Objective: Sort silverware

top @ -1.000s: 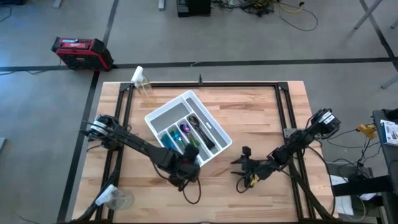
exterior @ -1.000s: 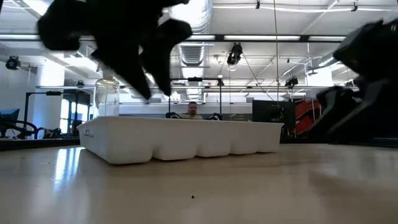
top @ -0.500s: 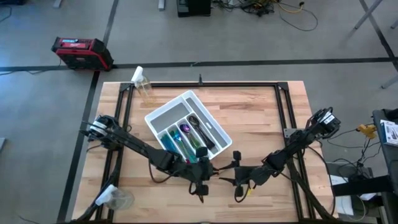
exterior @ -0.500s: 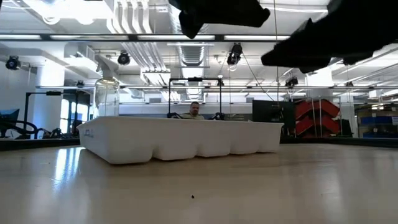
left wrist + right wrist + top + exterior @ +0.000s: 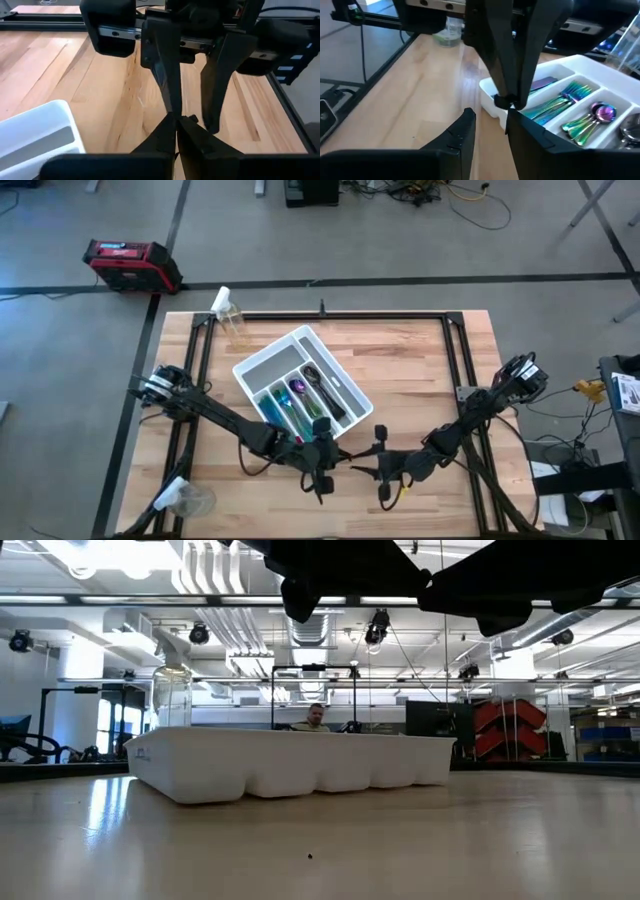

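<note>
The silverware lies in the white tray (image 5: pixel 262 358): teal forks (image 5: pixel 284 406), iridescent spoons (image 5: pixel 298 389), a dark spoon (image 5: pixel 314 376) and dark pieces (image 5: pixel 336 404). The forks (image 5: pixel 559 103) and spoons (image 5: pixel 590 118) also show in the right wrist view. My two grippers meet tip to tip above the table, just past the tray's near corner. My left gripper (image 5: pixel 176 122) is shut and I see nothing between its fingers. Its tips (image 5: pixel 509 101) reach between the fingers of my open right gripper (image 5: pixel 490 125). Whether the two touch I cannot tell.
A spray bottle (image 5: pixel 228 315) stands at the far left corner. Another spray bottle stands at the near left. Black frame rails (image 5: pixel 340 317) run round the table. A person (image 5: pixel 314 717) sits in the room beyond the tray (image 5: pixel 290 762).
My left gripper has gone from the tray's near corner toward the table's right edge and a little toward the near edge. My right gripper has gone toward the left edge until the two met. In the last half second both have moved a little more.
</note>
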Controlling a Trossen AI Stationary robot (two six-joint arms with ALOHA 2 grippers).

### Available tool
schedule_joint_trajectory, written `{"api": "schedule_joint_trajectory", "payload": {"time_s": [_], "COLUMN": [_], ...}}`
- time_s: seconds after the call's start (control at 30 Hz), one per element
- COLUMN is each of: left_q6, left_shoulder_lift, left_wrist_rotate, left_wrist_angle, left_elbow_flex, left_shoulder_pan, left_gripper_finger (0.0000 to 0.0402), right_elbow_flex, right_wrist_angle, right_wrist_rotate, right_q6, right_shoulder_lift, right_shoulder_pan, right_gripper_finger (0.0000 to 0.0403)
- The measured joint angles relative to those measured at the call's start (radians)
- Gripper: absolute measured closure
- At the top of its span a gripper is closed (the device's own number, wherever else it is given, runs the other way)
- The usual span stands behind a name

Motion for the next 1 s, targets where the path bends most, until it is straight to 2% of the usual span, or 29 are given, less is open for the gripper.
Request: {"api": "schedule_joint_trajectory", "payload": {"time_s": [0.27,0.53,0.67,0.83,1.0], "left_q6": [-0.028,-0.074,-0.075,-0.091,-0.096], "left_shoulder_lift": [0.000,0.000,0.000,0.000,0.000], "left_wrist_rotate": [-0.002,-0.057,-0.069,-0.103,-0.105], "left_wrist_angle": [-0.001,-0.001,0.000,-0.001,-0.002], "left_elbow_flex": [0.002,0.002,0.002,0.002,0.002], "left_shoulder_pan": [0.000,0.000,0.000,0.000,0.000], "left_gripper_finger": [0.0375,0.0339,0.0333,0.0335,0.0332], "right_elbow_flex": [0.000,0.000,0.000,0.001,0.001], "right_wrist_angle": [0.041,0.047,0.057,0.056,0.054], "right_wrist_rotate": [0.001,0.023,0.075,0.079,0.080], "right_q6": [-0.059,-0.081,-0.081,-0.069,-0.053], "right_shoulder_lift": [0.000,0.000,0.000,0.000,0.000], "right_shoulder_pan": [0.000,-0.011,-0.011,-0.013,-0.014], "right_gripper_finger": [0.0306,0.0297,0.0322,0.0390,0.0399]}}
